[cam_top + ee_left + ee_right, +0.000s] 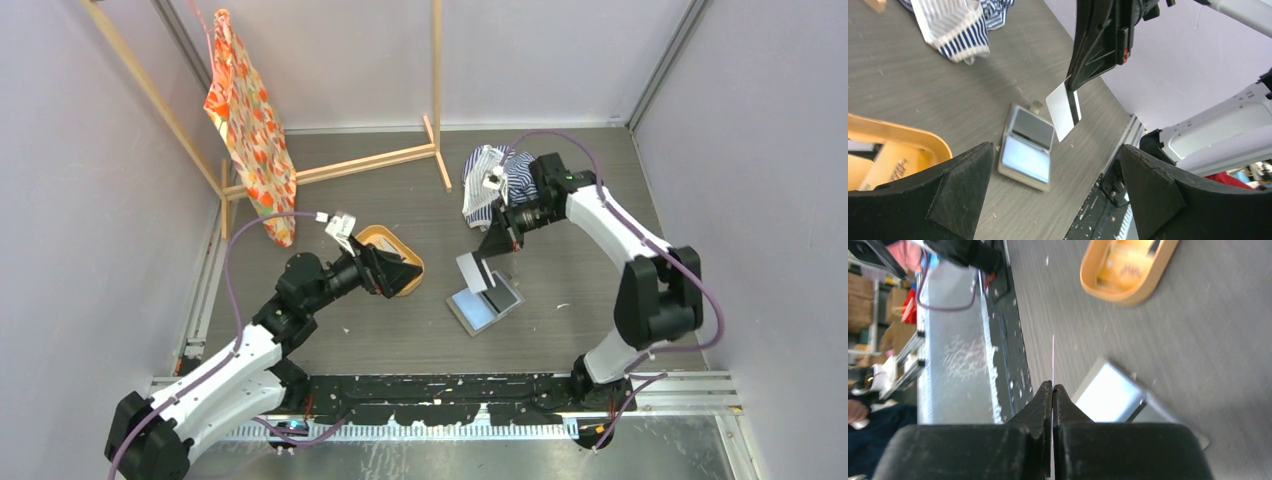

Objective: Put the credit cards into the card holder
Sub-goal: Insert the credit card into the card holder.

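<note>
Everything placed off the card holder (484,303), since it sits about mid-table (560,200).

Biggest first: one wooden rack (437,80) stands far behind the holder and off to the left, with one orange patterned cloth (250,120) hanging on it. There are two arms. One striped cloth (475,205) is bunched up on the table straight behind the holder.

One orange oval tray (418,265) sits to the left of the holder, near it but not touching. The left gripper (392,268) hangs over that tray with its jaws spread wide and nothing between them.

There's one holder. It lies flat and open, pale inside facing up, with a darker panel on its far half.

The right gripper (1052,387) is just above the holder's far side, jaws pinched tight on one white card (1062,112). That card has a black stripe along one edge. It's gripped by a top corner and dangles tilted in the air, clear of the holder. In the right wrist view it's edge-on, just a thin line.

Cards total: the white one, plus a whitish card (1125,267) with a black stripe lying in the tray. There might be more under or next to it, but the wrist views are too cramped to count.
</note>
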`<state>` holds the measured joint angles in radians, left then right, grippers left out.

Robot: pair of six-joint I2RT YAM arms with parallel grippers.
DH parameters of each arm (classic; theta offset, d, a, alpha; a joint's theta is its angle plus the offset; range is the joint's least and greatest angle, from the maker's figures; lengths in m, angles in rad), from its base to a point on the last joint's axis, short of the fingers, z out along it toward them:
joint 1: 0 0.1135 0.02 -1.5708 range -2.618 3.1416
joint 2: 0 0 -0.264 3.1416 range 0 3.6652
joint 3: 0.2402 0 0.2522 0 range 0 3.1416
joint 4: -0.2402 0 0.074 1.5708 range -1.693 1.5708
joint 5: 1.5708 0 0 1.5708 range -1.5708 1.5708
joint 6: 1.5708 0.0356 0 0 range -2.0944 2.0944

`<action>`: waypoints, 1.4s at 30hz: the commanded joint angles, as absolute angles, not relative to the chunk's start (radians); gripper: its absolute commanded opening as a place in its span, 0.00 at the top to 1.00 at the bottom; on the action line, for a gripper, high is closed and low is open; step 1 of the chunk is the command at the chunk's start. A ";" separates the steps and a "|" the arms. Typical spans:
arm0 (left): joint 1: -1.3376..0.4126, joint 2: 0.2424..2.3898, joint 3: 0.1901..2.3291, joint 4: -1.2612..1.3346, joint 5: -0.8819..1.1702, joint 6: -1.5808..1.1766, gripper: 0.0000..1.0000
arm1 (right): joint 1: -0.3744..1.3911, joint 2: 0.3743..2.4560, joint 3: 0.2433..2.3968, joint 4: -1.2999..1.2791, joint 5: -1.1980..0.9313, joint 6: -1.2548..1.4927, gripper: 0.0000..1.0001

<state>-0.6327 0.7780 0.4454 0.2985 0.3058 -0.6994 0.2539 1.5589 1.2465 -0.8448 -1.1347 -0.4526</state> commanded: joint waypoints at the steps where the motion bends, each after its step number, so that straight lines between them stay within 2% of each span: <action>1: -0.634 0.863 0.366 0.480 0.340 -0.854 0.06 | 0.227 1.692 1.293 -1.266 -1.059 -0.788 0.99; 4: -0.672 0.972 0.353 0.583 0.338 -0.938 0.16 | 0.177 1.754 1.309 -1.287 -1.026 -0.800 0.99; 7: -0.796 1.061 0.370 0.619 0.240 -0.925 0.20 | 0.161 1.785 1.288 -1.178 -0.975 -0.714 0.99; 10: -0.876 1.157 0.411 0.629 0.170 -0.910 0.32 | 0.161 1.781 1.260 -1.048 -0.944 -0.588 0.99; 16: -0.927 1.383 0.487 0.707 0.137 -0.930 0.57 | 0.160 1.810 1.242 -0.915 -0.906 -0.486 0.99; 19: -0.935 1.492 0.525 0.741 0.146 -0.935 0.64 | 0.161 1.836 1.245 -0.917 -0.909 -0.482 0.99; 28: -0.936 1.731 0.587 0.849 0.176 -0.977 0.82 | 0.161 1.865 1.213 -0.871 -0.919 -0.434 0.99; 42: -0.937 1.778 0.496 0.859 0.130 -1.001 0.90 | 0.161 1.850 1.132 -0.767 -0.931 -0.361 0.99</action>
